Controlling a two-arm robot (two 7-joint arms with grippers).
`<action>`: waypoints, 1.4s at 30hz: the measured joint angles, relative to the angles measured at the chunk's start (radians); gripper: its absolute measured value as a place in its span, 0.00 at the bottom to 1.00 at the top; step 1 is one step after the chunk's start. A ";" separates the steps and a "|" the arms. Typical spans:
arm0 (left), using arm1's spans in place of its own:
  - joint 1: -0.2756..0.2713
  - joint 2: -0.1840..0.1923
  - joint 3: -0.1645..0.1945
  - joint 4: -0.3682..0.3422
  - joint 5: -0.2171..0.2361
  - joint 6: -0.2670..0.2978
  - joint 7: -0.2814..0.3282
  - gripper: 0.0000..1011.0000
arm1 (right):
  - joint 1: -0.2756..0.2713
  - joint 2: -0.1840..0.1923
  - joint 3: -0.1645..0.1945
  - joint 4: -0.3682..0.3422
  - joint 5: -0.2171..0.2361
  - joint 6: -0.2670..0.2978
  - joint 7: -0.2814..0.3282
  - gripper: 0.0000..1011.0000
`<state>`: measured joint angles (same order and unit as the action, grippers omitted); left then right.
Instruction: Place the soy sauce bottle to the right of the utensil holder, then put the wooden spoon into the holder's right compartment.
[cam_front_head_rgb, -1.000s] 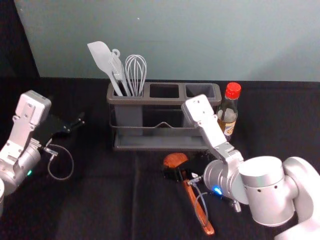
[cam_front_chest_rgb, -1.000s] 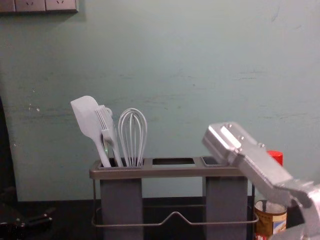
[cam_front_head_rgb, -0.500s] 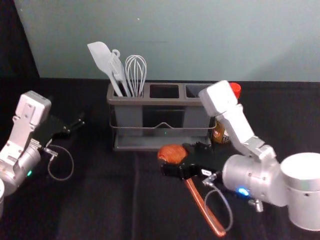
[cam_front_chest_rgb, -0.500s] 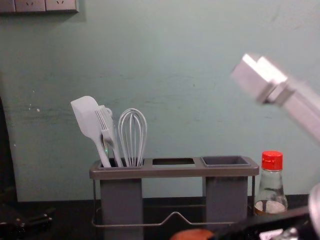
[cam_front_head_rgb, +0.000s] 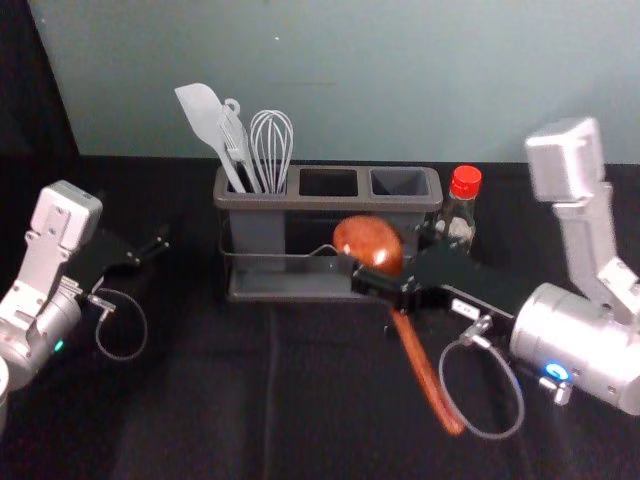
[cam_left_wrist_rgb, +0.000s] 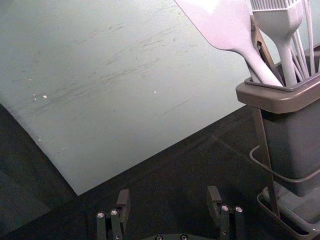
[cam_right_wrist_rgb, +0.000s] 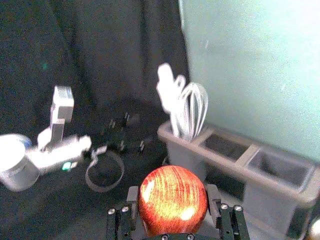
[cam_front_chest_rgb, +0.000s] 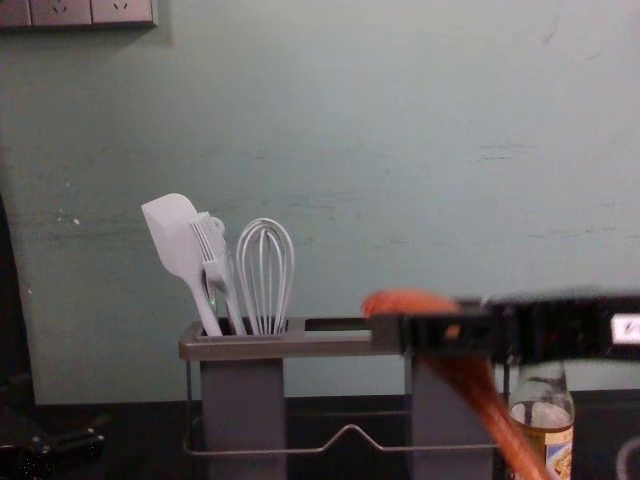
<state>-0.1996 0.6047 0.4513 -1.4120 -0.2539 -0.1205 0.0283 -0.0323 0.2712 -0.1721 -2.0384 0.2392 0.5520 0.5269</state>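
Note:
My right gripper (cam_front_head_rgb: 385, 285) is shut on the wooden spoon (cam_front_head_rgb: 368, 243) just under its bowl, in front of the holder's right half; the handle slants down toward the right. In the right wrist view, the round spoon bowl (cam_right_wrist_rgb: 172, 200) sits between the right gripper's (cam_right_wrist_rgb: 172, 194) fingers. The utensil holder (cam_front_head_rgb: 290, 200) has an unfilled right compartment (cam_front_head_rgb: 400, 182). Right beside the holder's right end stands the soy sauce bottle (cam_front_head_rgb: 457, 212), red-capped and upright, partly behind the arm. The left gripper (cam_front_head_rgb: 152, 252) stays parked at the left; the left wrist view shows the left gripper (cam_left_wrist_rgb: 168, 197) open.
A white spatula (cam_front_head_rgb: 203, 115), a brush (cam_front_head_rgb: 236, 140) and a whisk (cam_front_head_rgb: 271, 145) stand in the holder's left compartment. The wall (cam_front_head_rgb: 400, 80) rises behind the table. A wire rail (cam_front_chest_rgb: 350, 430) runs along the holder's front.
My right gripper has lifted the spoon from the table, raising it toward the holder's front. The right forearm has swung to the right, fully uncovering the right compartment and bottle cap. The left arm is still.

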 joint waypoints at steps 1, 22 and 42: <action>0.000 0.000 0.000 0.000 0.000 0.000 0.000 0.99 | -0.007 -0.001 0.006 0.001 0.002 -0.033 0.000 0.83; 0.000 0.000 0.000 0.000 0.000 0.000 0.000 0.99 | -0.133 -0.080 0.047 0.139 -0.082 -0.934 -0.135 0.83; 0.000 0.000 0.000 0.000 0.000 0.000 0.000 0.99 | -0.133 -0.079 0.047 0.139 -0.081 -0.928 -0.139 0.83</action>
<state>-0.1996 0.6047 0.4514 -1.4120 -0.2539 -0.1205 0.0283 -0.1650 0.1922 -0.1252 -1.8996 0.1586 -0.3756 0.3884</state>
